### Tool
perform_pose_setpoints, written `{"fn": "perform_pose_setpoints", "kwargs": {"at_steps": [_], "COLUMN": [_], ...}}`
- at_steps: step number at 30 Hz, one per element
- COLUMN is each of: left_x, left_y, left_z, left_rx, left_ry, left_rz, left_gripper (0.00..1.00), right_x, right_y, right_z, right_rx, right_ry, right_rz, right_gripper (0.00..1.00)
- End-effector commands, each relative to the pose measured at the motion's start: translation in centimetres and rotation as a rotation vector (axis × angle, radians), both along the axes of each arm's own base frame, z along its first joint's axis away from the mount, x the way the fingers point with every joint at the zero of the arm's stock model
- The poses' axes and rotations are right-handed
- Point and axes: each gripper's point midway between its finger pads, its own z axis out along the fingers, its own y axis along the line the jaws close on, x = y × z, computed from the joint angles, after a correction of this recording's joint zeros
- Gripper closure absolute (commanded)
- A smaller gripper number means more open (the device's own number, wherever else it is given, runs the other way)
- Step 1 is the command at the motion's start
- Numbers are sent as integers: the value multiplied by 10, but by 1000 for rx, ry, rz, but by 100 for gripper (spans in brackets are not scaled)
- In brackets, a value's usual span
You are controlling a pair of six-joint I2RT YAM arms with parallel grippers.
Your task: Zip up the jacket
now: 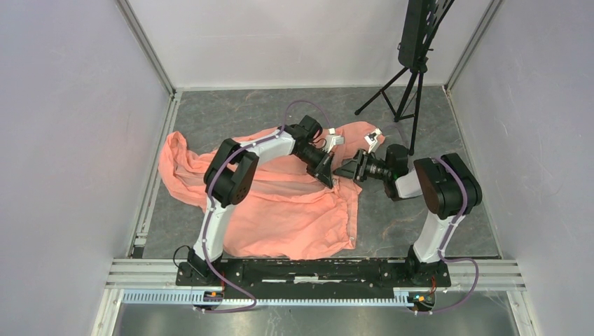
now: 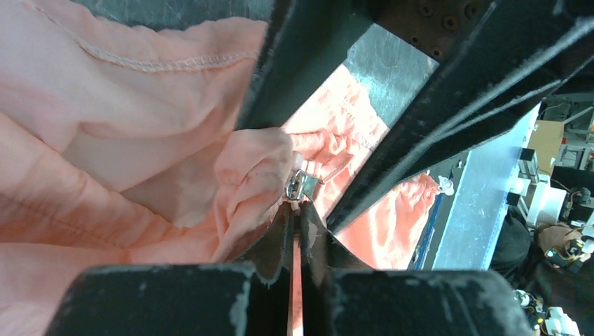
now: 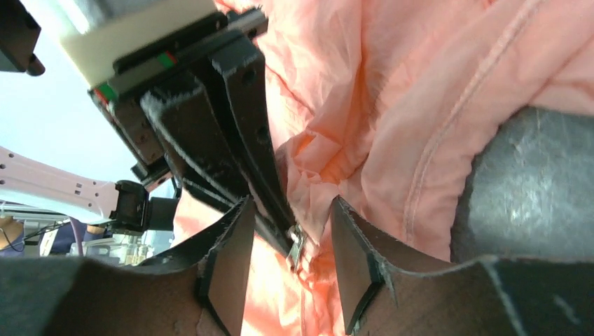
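- One overhead view shows the jacket (image 1: pixel 280 203) spread on the tabletop (image 1: pixel 399 231).
- Left fingers (image 2: pixel 279 245), seen close, pinch it beside the pull (image 2: pixel 294 185).
- Right fingers (image 3: pixel 228 269) stand apart astride that pull.

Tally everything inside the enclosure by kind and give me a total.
Jacket: 1
Robot arms: 2 (left arm, right arm)
Tripod stand: 1
Total: 4

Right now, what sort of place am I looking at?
Probably a robotics lab cell: plain white walls enclose a grey table, a tripod stands at the back, and cluttered equipment shows beyond.
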Motion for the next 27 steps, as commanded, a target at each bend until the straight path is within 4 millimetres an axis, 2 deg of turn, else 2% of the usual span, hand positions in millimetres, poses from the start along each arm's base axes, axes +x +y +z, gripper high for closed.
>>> {"fn": "perform_pose_setpoints", "kwargs": {"at_steps": [1, 7, 12, 15, 21, 24, 27], "left_x": [24, 27, 28, 28, 27, 26, 26], "left_y": [-23, -21, -22, -21, -22, -22, -21], "left_z": [13, 10, 12, 10, 13, 14, 13], "left_rx": [-119, -124, -123, -121, -127, -130, -129], "left_ry": [-115, -95, -95, -92, -92, -89, -90], "left_rz": [-38, -26, -21, -22, -24, -25, -25], "left_gripper": [98, 98, 97, 97, 97, 97, 97], "right_x": [-21, -38, -36, -35, -25, -22, -21], "right_y": [0, -22, -33, -33, -31, -29, -28], "right_z": [15, 9, -6, -11, -7, -9, -13], "right_rx": [18, -36, -133, -123, -87, -88, -84], "right_ry": [-66, -68, -76, -62, -81, -83, -73], "right_rz": [56, 12, -10, -8, -22, -24, -22], "right_gripper": [49, 47, 44, 44, 68, 75, 77]}}
